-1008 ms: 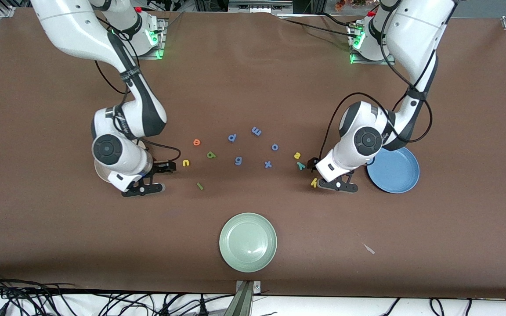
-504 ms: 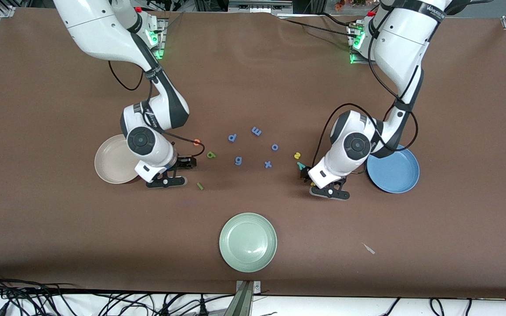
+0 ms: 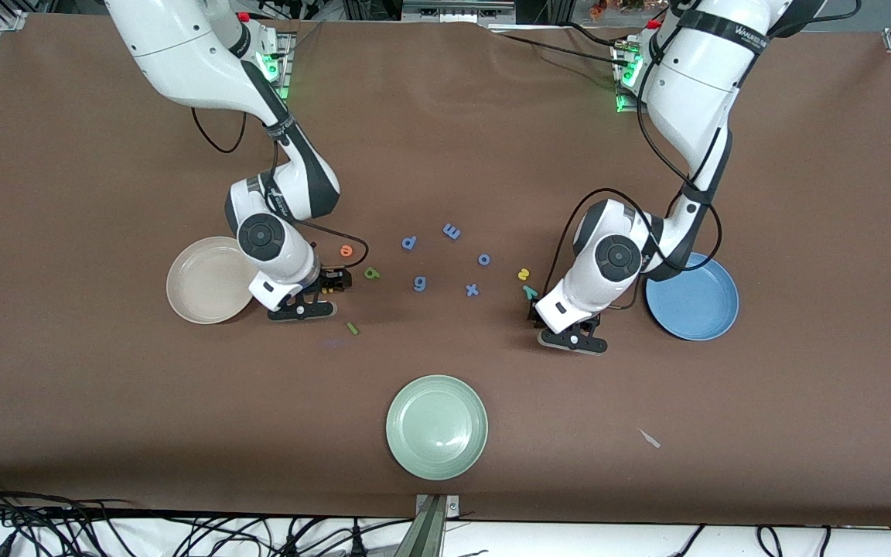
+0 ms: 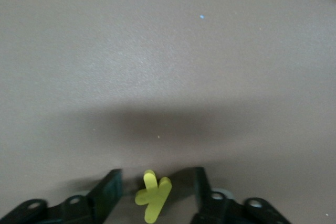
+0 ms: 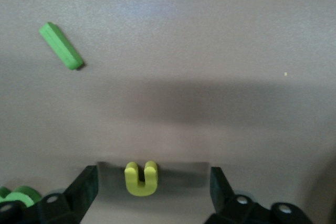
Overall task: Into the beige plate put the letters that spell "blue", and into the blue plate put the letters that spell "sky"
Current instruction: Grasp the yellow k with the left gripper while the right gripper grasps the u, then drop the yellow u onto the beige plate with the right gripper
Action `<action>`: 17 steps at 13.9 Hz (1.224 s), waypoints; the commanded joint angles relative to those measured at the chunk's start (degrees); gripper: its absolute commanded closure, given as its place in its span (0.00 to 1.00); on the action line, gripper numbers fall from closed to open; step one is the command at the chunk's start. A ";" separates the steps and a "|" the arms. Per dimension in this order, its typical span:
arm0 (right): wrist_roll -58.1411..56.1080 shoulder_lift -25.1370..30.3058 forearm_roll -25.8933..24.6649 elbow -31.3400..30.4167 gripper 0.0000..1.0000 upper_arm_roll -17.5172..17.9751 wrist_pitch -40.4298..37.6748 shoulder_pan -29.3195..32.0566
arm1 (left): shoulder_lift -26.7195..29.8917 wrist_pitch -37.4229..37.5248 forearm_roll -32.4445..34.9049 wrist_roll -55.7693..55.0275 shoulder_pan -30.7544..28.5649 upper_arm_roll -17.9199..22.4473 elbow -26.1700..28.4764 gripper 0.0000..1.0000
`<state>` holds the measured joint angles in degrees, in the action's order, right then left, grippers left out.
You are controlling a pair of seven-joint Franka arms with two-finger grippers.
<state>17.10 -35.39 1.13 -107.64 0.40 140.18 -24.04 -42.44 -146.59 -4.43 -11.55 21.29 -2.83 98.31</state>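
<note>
My right gripper (image 3: 333, 285) is low over the table beside the beige plate (image 3: 186, 298). It is open around the yellow "u" (image 5: 140, 182), which lies flat with a gap to each finger of the right gripper (image 5: 153, 179). The orange "e" (image 3: 346, 250), light green "b" (image 3: 371, 272) and dark green "l" (image 3: 352, 328) lie close by. My left gripper (image 3: 536, 316) is down near the blue plate (image 3: 712, 317). In its wrist view the left gripper (image 4: 156, 182) is open around the yellow "k" (image 4: 153, 196), not touching it. The yellow "s" (image 3: 524, 274) and teal "y" (image 3: 529, 292) lie beside it.
Several blue letters (image 3: 420, 284) are scattered mid-table between the two grippers. A pale green plate (image 3: 436, 427) sits nearer the front camera. A small pale scrap (image 3: 650, 439) lies toward the left arm's end.
The right gripper moved from over the beige plate onto the "u", uncovering the plate. The left gripper shifted over the "k" and came lower, and its fingers have narrowed.
</note>
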 commanded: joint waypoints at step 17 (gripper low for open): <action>-26.83 12.71 0.19 -6.43 1.00 -12.60 -12.22 0.48 | -0.89 -0.37 0.74 2.84 1.13 0.54 0.04 0.88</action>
<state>-4.70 -26.87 1.09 -108.85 -10.09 127.74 -23.35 -42.47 -146.70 -4.39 -10.70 22.26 -3.19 97.96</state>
